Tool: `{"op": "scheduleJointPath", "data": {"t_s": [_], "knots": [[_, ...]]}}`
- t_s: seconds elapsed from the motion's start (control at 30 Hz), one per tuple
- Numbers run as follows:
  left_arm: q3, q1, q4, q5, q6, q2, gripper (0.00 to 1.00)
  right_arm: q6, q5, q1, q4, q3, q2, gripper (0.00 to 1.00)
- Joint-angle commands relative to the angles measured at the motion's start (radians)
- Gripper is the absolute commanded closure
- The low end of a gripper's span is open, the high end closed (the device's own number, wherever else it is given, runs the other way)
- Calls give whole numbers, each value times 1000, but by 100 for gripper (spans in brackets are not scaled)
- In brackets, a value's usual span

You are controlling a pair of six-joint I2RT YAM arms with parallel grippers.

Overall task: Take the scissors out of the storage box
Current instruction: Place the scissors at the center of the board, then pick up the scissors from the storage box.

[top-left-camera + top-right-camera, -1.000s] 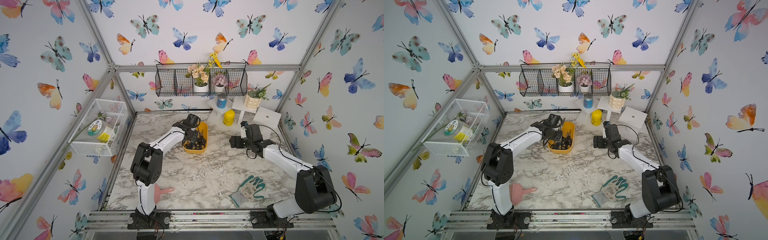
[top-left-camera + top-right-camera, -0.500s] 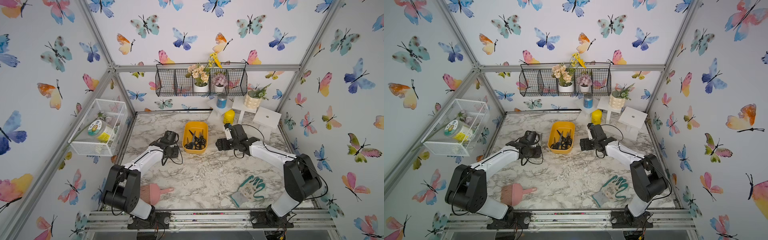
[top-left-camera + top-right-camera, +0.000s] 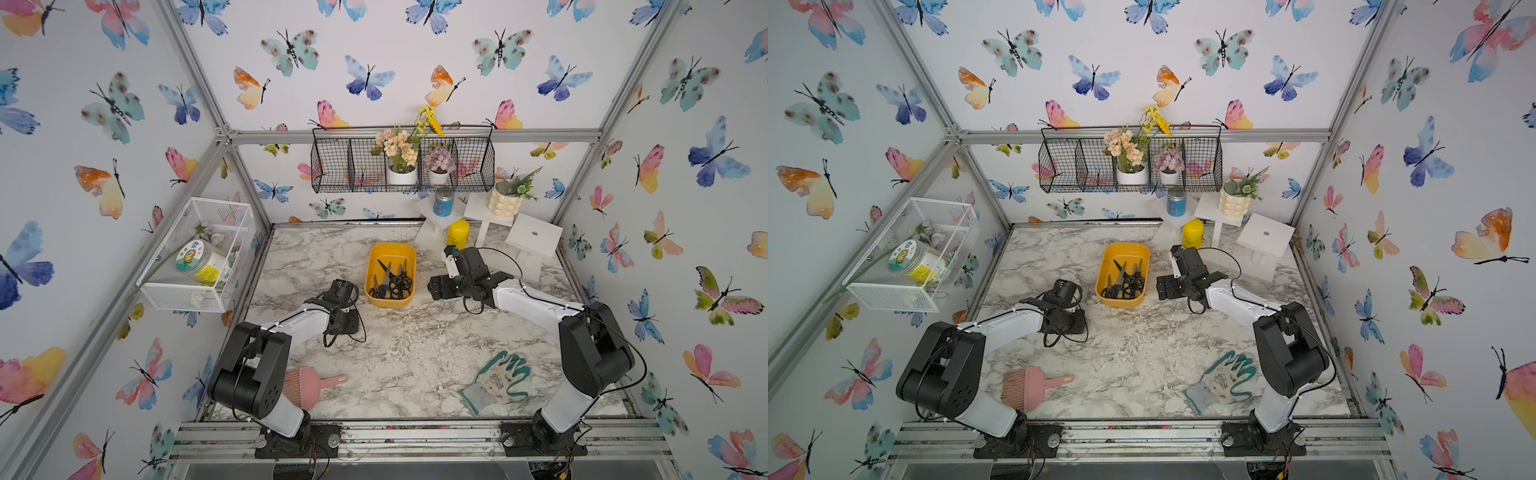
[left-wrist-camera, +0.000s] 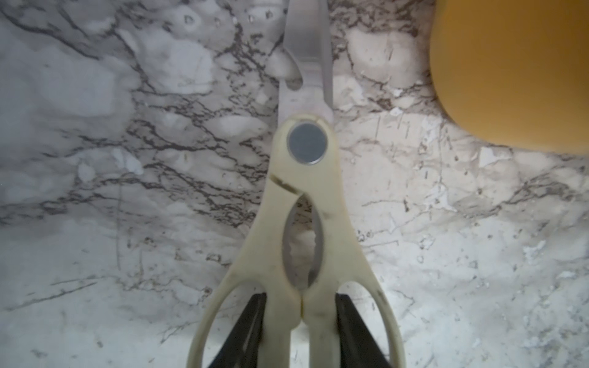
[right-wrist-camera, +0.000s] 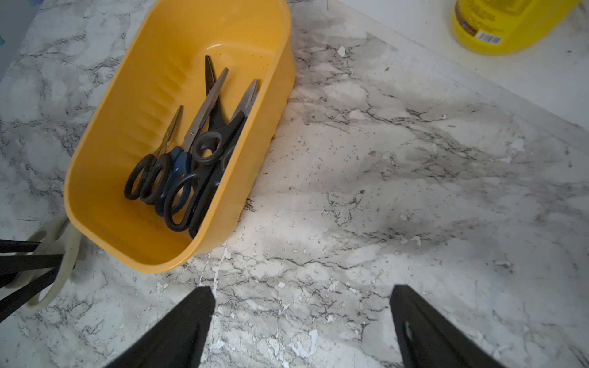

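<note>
Yellow-orange storage box (image 5: 111,216), cream-handled scissors (image 4: 306,173), grey-veined marble table (image 3: 415,353), butterfly-patterned walls (image 3: 374,62)

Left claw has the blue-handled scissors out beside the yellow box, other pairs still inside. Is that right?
Not quite. The left claw holds the cream-handled scissors, not the blue ones; the left wrist view shows it. The blue-handled scissors lie in the storage box with the other pairs, as the right wrist view shows. The rest holds.

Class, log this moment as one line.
left fingers: gripping white scissors outside box | right fingers: open | box: other scissors inside
</note>
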Motion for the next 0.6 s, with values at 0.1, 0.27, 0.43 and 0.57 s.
{"op": "scheduleJointPath", "data": {"t_s": [0.1, 0.27, 0.43, 0.57], "knots": [[48, -8, -54, 8, 1, 10, 57, -7, -12, 5, -5, 22, 8, 7], [105, -15, -158, -58, 9, -60, 52, -19, 0, 5, -31, 24, -4, 7], [295, -90, -206, -83, 4, -76, 52, -25, 31, 5, -59, 41, -19, 6], [486, -131, -196, -15, -48, 48, 52, -14, 44, 5, -83, 49, -34, 6]]}}
